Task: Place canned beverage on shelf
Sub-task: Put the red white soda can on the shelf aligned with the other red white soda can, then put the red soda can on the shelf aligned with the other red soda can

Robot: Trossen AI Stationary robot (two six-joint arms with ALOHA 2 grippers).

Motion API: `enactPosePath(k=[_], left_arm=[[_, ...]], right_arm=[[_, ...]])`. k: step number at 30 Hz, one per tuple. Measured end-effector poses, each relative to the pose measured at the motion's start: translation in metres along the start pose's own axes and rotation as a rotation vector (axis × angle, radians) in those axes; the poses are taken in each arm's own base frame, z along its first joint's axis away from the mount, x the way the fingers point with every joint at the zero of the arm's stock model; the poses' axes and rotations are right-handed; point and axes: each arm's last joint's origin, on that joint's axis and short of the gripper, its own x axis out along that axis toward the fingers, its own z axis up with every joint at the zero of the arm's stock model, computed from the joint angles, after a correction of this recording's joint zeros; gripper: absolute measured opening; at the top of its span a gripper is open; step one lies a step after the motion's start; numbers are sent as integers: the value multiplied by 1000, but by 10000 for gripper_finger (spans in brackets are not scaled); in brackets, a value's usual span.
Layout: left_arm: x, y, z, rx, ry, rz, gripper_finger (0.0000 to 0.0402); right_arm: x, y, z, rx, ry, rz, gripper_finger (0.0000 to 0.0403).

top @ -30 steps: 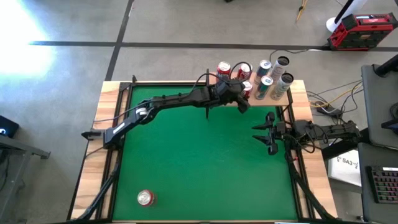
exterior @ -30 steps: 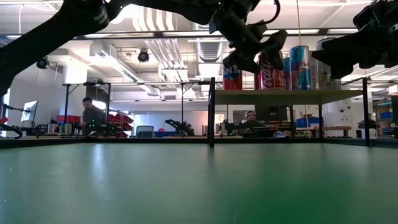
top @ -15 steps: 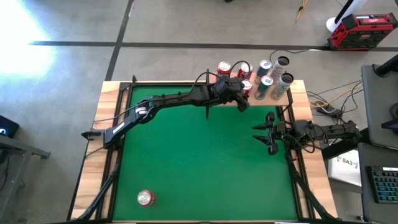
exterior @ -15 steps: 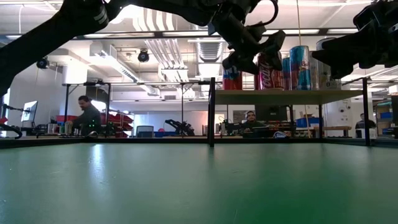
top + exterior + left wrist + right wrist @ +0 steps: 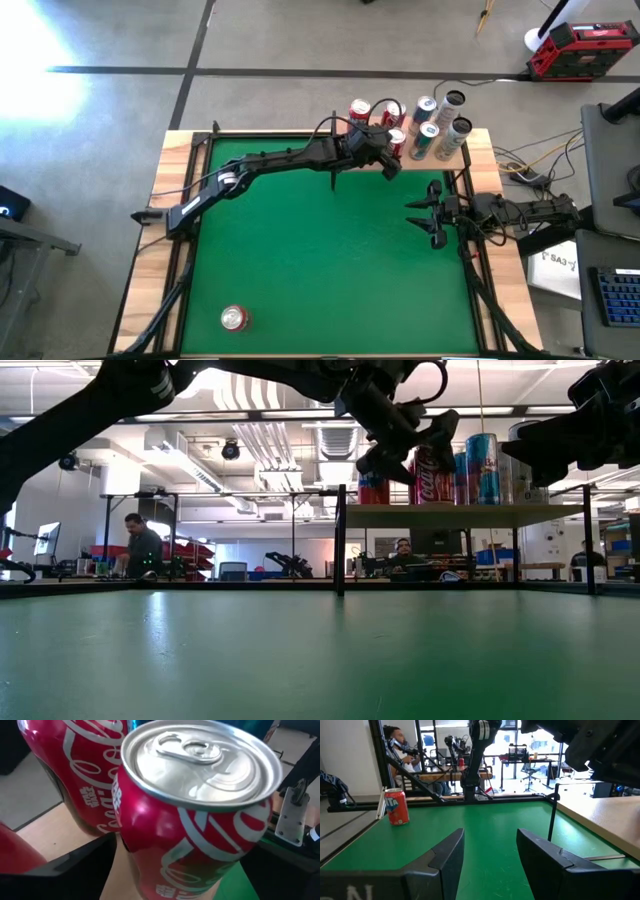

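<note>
**A:** Where is the red can (image 5: 195, 820)?

**B:** Upright at the front edge of the shelf (image 5: 462, 152), between the left gripper's (image 5: 393, 152) fingers. Its base seems to rest on the board. A second red can (image 5: 75, 775) stands just behind it, and the blue and silver cans (image 5: 428, 128) are close beside it, further along the shelf.

**A:** Is it gripped?

**B:** No. The fingers sit on either side of it, but a gap shows clearly.

**A:** So how should the step finish?

**B:** I would spread the fingers fully and then back straight away from the shelf, level and slow. Any sideways swing risks knocking the neighbours over.

**A:** And the right gripper (image 5: 432, 222)?

**B:** It waits just off the shelf's front, with its fingers apart and nothing between them. One more can (image 5: 234, 318) stands far from the shelf.
</note>
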Motion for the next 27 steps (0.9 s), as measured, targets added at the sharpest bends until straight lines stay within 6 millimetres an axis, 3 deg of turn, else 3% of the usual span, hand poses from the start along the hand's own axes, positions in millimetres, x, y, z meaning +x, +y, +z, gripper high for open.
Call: enactPosePath(k=[11, 27], left_arm=[[-1, 3, -3, -64, 28, 75, 399], [-20, 0, -7, -108, 174, 101, 399]], right_arm=[[0, 0, 0, 0, 0, 0, 173], [0, 0, 0, 0, 0, 0, 173]])
